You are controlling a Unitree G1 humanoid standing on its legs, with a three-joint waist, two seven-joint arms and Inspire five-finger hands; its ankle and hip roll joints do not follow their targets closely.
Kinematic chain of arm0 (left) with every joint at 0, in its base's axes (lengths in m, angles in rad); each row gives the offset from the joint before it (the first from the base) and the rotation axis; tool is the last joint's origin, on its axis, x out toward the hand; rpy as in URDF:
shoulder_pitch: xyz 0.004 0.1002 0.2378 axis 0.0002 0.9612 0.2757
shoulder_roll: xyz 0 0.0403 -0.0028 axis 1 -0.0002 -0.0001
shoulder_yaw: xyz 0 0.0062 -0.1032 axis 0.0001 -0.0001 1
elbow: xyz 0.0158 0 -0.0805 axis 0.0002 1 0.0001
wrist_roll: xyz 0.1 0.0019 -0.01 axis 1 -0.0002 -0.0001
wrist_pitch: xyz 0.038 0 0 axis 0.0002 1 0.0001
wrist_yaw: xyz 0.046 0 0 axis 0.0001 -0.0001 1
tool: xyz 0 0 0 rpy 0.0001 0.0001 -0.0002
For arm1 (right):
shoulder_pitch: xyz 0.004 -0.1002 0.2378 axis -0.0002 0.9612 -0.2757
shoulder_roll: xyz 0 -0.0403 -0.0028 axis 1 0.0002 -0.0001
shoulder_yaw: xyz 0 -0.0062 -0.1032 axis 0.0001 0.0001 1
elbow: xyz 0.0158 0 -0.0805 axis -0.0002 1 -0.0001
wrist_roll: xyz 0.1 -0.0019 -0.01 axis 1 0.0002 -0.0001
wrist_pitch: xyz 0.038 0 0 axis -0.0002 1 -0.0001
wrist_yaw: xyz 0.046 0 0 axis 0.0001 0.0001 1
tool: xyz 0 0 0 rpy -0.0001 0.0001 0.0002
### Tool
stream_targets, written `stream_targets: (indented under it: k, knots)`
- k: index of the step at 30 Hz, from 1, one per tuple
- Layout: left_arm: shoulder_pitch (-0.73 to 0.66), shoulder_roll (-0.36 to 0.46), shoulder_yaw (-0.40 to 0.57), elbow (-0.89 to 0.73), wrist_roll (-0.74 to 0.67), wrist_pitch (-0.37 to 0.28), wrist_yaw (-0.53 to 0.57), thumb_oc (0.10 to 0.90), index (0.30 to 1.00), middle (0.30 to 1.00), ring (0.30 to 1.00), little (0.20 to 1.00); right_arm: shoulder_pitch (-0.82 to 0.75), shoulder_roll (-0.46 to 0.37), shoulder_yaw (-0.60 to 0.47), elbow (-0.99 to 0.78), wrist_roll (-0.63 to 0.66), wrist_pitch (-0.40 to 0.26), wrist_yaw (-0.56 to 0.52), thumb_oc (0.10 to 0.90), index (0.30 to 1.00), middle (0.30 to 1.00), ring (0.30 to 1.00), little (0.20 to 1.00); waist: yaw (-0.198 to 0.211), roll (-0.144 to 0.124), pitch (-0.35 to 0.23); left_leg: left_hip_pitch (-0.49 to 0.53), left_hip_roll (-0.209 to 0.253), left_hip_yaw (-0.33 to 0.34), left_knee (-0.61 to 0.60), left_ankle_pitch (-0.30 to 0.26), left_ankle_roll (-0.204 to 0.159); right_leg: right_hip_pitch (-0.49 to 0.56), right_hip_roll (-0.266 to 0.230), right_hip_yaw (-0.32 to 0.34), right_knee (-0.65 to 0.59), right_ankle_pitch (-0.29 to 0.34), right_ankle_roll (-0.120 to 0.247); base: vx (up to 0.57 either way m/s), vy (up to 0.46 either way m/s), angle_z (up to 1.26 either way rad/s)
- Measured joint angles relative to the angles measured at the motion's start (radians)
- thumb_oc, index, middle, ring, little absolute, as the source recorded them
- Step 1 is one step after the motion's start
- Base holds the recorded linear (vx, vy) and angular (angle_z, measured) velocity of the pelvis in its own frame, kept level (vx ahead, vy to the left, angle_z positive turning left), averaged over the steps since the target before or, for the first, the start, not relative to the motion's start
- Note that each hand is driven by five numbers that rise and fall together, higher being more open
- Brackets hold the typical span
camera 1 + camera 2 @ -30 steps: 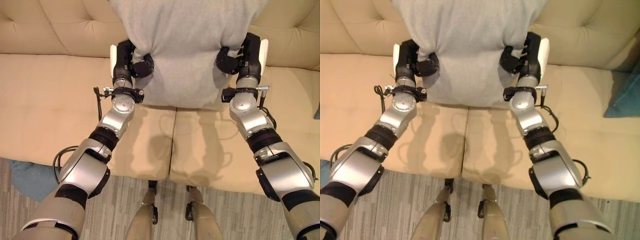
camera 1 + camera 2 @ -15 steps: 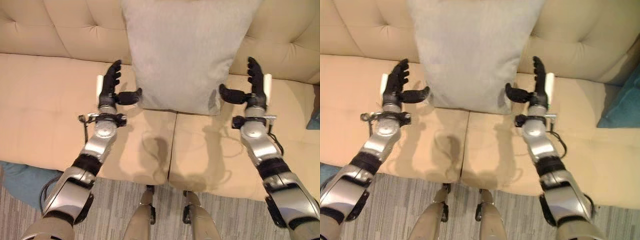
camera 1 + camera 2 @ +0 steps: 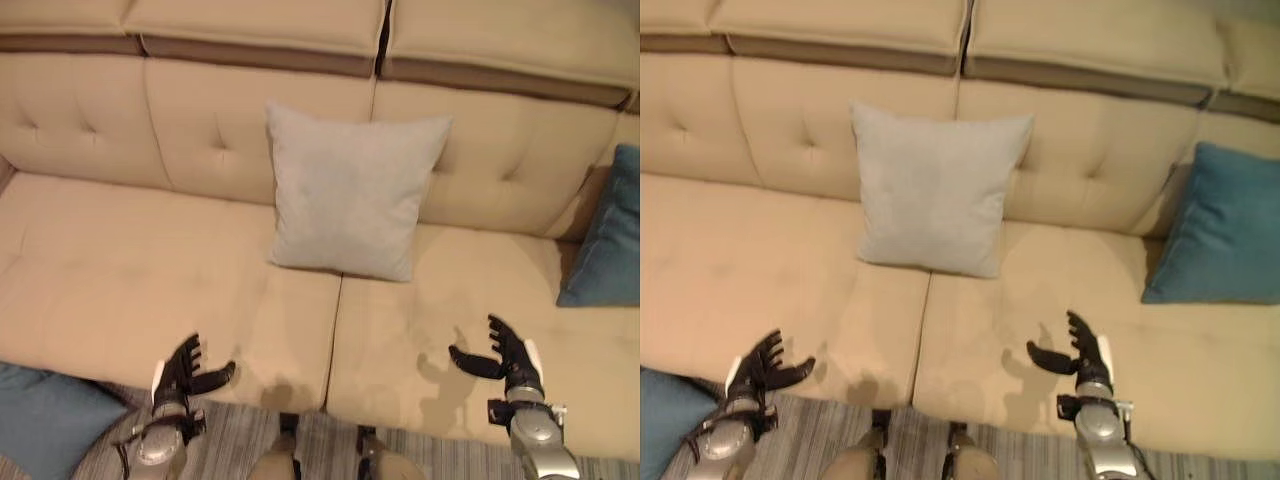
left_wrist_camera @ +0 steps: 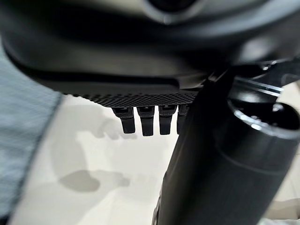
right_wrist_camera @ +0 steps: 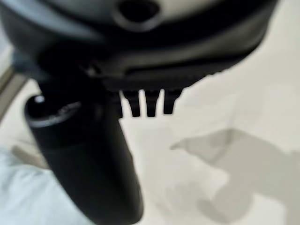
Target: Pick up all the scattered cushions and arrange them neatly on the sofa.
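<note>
Grey cushion: it now stands upright against the backrest of the sofa, over the seam between the two seat pads; a second ago I had it squeezed between both hands, so this one counts as placed.
Left hand: empty, fingers spread and thumb out, drawn back to the front edge of the seat, well apart from the grey cushion.
Right hand: likewise empty and spread wide, pulled back over the right seat pad near its front edge.
View: my head has lifted, so the whole backrest and the top of the sofa now show; the sofa itself has not moved.
Blue cushion on the sofa: leans in the right corner against the backrest, apparently already in place.
Blue cushion on the floor: lies off the seat by my left arm, on the striped rug.
Meaning for the task: one cushion is settled; I judge the floor cushion to be the next pickup, most likely starting from my left side.
</note>
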Motion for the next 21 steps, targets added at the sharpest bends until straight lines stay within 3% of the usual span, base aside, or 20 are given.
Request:
stream_targets:
  k: [3, 6, 9, 12, 15, 16, 17, 18, 20, 21]
  knots:
    - [0.020, -0.015, -0.019, 0.096, 0.029, 0.021, -0.028, 0.800, 0.900, 0.900, 0.900, 0.900, 0.029, 0.007, 0.063, 0.058, -0.028, 0.010, 0.035, 0.800, 0.900, 0.900, 0.900, 0.900, 0.001, 0.000, -0.066, 0.031, 0.001, -0.003, 0.000, -0.007, 0.006, 0.033, 0.001, -0.002, -0.007, -0.018, 0.008, -0.01, -0.061, 0.05]
    - [-0.003, -0.041, -0.035, 0.277, 0.089, 0.007, -0.041, 0.800, 0.900, 0.900, 0.900, 0.900, 0.004, 0.015, 0.111, 0.163, -0.057, 0.003, 0.050, 0.800, 0.900, 0.900, 0.900, 0.900, -0.002, 0.008, -0.091, 0.064, 0.003, -0.009, 0.000, -0.010, 0.004, 0.069, 0.008, -0.003, -0.007, -0.025, 0.013, -0.02, -0.068, 0.05]
    - [-0.004, -0.068, -0.052, 0.395, 0.134, 0.041, -0.063, 0.800, 0.900, 0.900, 0.900, 0.900, 0.023, 0.018, 0.152, 0.213, -0.089, 0.007, 0.064, 0.800, 0.900, 0.900, 0.900, 0.900, 0.002, 0.008, -0.127, 0.079, 0.008, -0.012, 0.000, -0.018, 0.001, 0.085, 0.011, -0.005, -0.007, -0.035, 0.003, -0.09, -0.085, 0.04]
    - [-0.033, -0.095, -0.065, 0.544, 0.189, 0.041, -0.064, 0.800, 0.900, 0.900, 0.900, 0.900, 0.022, 0.026, 0.148, 0.302, -0.086, -0.003, 0.068, 0.800, 0.900, 0.900, 0.900, 0.900, 0.026, 0.014, -0.128, 0.063, 0.018, -0.040, 0.008, 0.001, -0.019, 0.087, 0.027, -0.031, -0.007, -0.035, -0.002, -0.17, -0.050, 0.24]
    - [-0.060, -0.100, -0.083, 0.587, 0.227, 0.044, -0.060, 0.800, 0.900, 0.900, 0.900, 0.900, 0.001, 0.025, 0.147, 0.368, -0.081, 0.001, 0.065, 0.800, 0.900, 0.900, 0.900, 0.900, 0.034, 0.025, -0.102, -0.005, 0.022, -0.066, 0.082, 0.009, -0.035, 0.071, 0.034, -0.064, -0.006, -0.039, -0.024, -0.24, -0.021, 0.40]
    - [-0.073, -0.100, -0.083, 0.595, 0.240, 0.045, -0.059, 0.800, 0.900, 0.900, 0.900, 0.900, -0.016, 0.025, 0.146, 0.385, -0.081, 0.004, 0.065, 0.800, 0.900, 0.900, 0.900, 0.900, 0.037, 0.027, -0.092, -0.020, 0.022, -0.059, 0.094, 0.018, -0.048, 0.066, 0.033, -0.065, -0.006, -0.032, -0.036, -0.11, 0.005, 0.15]
    - [-0.075, -0.102, -0.082, 0.593, 0.242, 0.044, -0.059, 0.800, 0.900, 0.900, 0.900, 0.900, -0.019, 0.021, 0.147, 0.382, -0.079, 0.006, 0.062, 0.800, 0.900, 0.900, 0.900, 0.900, 0.044, 0.033, -0.088, -0.026, 0.028, -0.046, 0.079, 0.010, -0.088, 0.051, 0.034, -0.075, -0.007, -0.013, -0.066, -0.14, 0.013, -0.01]
    - [-0.083, -0.103, -0.073, 0.596, 0.242, 0.045, -0.059, 0.800, 0.900, 0.900, 0.900, 0.900, -0.024, 0.023, 0.150, 0.384, -0.078, 0.006, 0.058, 0.800, 0.900, 0.900, 0.900, 0.900, 0.046, 0.015, -0.082, -0.036, 0.023, -0.028, 0.100, -0.037, -0.119, 0.032, 0.012, -0.080, -0.007, 0.003, -0.098, -0.07, 0.025, -0.06]
    - [-0.106, -0.104, -0.041, 0.602, 0.242, 0.051, -0.057, 0.800, 0.900, 0.900, 0.900, 0.900, -0.036, 0.029, 0.149, 0.375, -0.077, 0.006, 0.049, 0.800, 0.900, 0.900, 0.900, 0.900, 0.044, -0.033, -0.055, -0.046, -0.028, 0.000, 0.249, -0.101, -0.062, 0.030, -0.058, -0.088, -0.007, 0.016, -0.101, -0.12, 0.065, 0.07]
    - [-0.109, -0.106, -0.040, 0.613, 0.242, 0.051, -0.043, 0.800, 0.900, 0.900, 0.900, 0.900, -0.035, 0.019, 0.148, 0.376, -0.078, 0.004, 0.049, 0.800, 0.900, 0.900, 0.900, 0.900, 0.025, -0.041, -0.053, 0.001, -0.027, 0.023, 0.368, -0.180, -0.048, 0.040, -0.092, -0.100, -0.007, 0.014, -0.094, -0.12, 0.112, 0.27]
